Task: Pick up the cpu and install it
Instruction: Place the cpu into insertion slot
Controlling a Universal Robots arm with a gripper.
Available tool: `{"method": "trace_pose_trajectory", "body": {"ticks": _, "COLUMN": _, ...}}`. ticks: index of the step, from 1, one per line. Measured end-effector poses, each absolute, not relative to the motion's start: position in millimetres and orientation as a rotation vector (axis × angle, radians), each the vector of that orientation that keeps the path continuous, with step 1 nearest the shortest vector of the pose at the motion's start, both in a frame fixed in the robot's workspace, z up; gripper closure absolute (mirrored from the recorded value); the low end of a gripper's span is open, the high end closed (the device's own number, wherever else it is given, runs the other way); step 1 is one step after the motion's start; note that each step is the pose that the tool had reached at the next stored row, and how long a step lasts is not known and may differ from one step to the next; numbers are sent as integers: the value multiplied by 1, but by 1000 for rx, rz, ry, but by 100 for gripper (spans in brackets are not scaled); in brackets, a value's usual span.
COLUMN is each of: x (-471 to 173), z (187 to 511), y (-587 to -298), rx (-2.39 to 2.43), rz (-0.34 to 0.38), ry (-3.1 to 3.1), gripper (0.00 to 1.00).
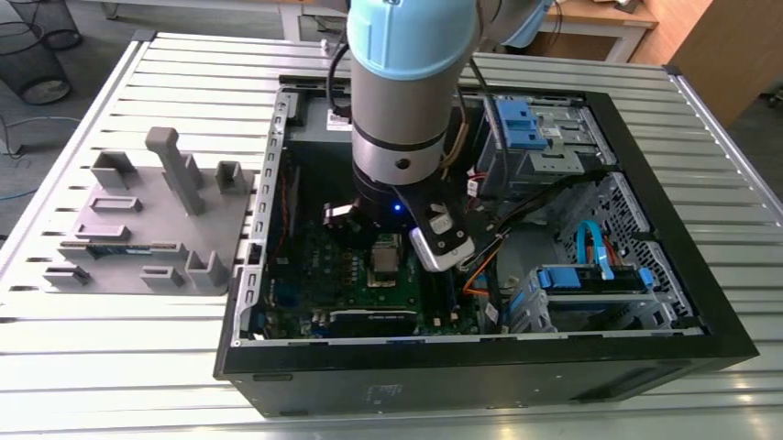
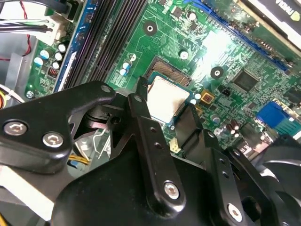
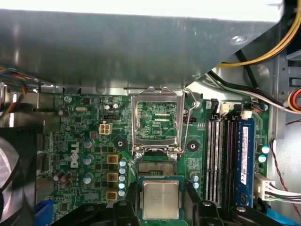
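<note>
One tip: black gripper (image 3: 162,197) pinches the small shiny silver square cpu (image 3: 161,201) just above the open silver-framed socket (image 3: 157,166), so staying level and square matters.

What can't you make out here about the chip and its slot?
- First wrist view: the cpu covers much of the socket, so the gap between them is unreadable.
- Second wrist view: the gripper hides part of the cpu's rim and of the socket.
- Exterior view: the cpu's height over the socket is hard to judge.

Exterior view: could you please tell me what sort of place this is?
Probably a robotics lab: an open computer case on a slatted metal table, a grey parts tray beside it, a robot arm reaching inside.
</note>
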State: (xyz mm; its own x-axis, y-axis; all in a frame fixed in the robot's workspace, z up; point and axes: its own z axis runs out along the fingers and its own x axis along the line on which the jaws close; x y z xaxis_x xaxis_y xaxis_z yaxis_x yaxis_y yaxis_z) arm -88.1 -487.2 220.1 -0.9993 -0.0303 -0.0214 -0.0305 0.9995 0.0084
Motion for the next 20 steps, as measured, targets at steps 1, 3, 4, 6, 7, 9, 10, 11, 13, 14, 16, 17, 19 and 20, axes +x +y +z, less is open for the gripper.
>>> {"method": "trace_pose_trajectory", "body": {"ticks": 1, "x": -88, "z": 219, "y": -487, "rx": -47, "rz": 13, "ry": 3120, "gripper": 53}}
{"method": "trace_pose_trajectory", "body": {"ticks": 3, "x": -88, "z": 217, "y": -488, "rx": -47, "rz": 13, "ry": 3120, "gripper": 53}}
{"method": "trace_pose_trajectory", "body": {"ticks": 4, "x": -88, "z": 216, "y": -488, "rx": -47, "rz": 13, "ry": 3120, "gripper": 53}}
{"method": "trace_pose_trajectory", "body": {"ticks": 6, "x": -88, "z": 215, "y": -488, "rx": -47, "rz": 13, "ry": 3120, "gripper": 53}}
{"method": "trace_pose_trajectory", "body": {"ticks": 7, "x": -88, "z": 214, "y": -488, "rx": -47, "rz": 13, "ry": 3120, "gripper": 53}}
{"method": "trace_pose_trajectory", "body": {"ticks": 9, "x": -88, "z": 213, "y": -488, "rx": -47, "rz": 13, "ry": 3120, "gripper": 53}}
{"method": "trace_pose_trajectory", "body": {"ticks": 10, "x": -88, "z": 213, "y": -488, "rx": -47, "rz": 13, "ry": 3120, "gripper": 53}}
{"method": "trace_pose_trajectory", "body": {"ticks": 11, "x": -88, "z": 213, "y": -488, "rx": -47, "rz": 13, "ry": 3120, "gripper": 53}}
{"method": "trace_pose_trajectory", "body": {"ticks": 13, "x": -89, "z": 212, "y": -488, "rx": -47, "rz": 13, "ry": 3120, "gripper": 53}}
{"method": "trace_pose_trajectory", "body": {"ticks": 14, "x": -90, "z": 212, "y": -488, "rx": -47, "rz": 13, "ry": 3120, "gripper": 53}}
{"method": "trace_pose_trajectory", "body": {"ticks": 16, "x": -92, "z": 211, "y": -488, "rx": -46, "rz": 13, "ry": 3120, "gripper": 53}}
{"method": "trace_pose_trajectory", "body": {"ticks": 17, "x": -91, "z": 210, "y": -489, "rx": -46, "rz": 13, "ry": 3120, "gripper": 53}}
{"method": "trace_pose_trajectory", "body": {"ticks": 19, "x": -92, "z": 208, "y": -490, "rx": -45, "rz": 13, "ry": 3120, "gripper": 53}}
{"method": "trace_pose_trajectory", "body": {"ticks": 20, "x": -92, "z": 207, "y": -490, "rx": -45, "rz": 13, "ry": 3120, "gripper": 53}}
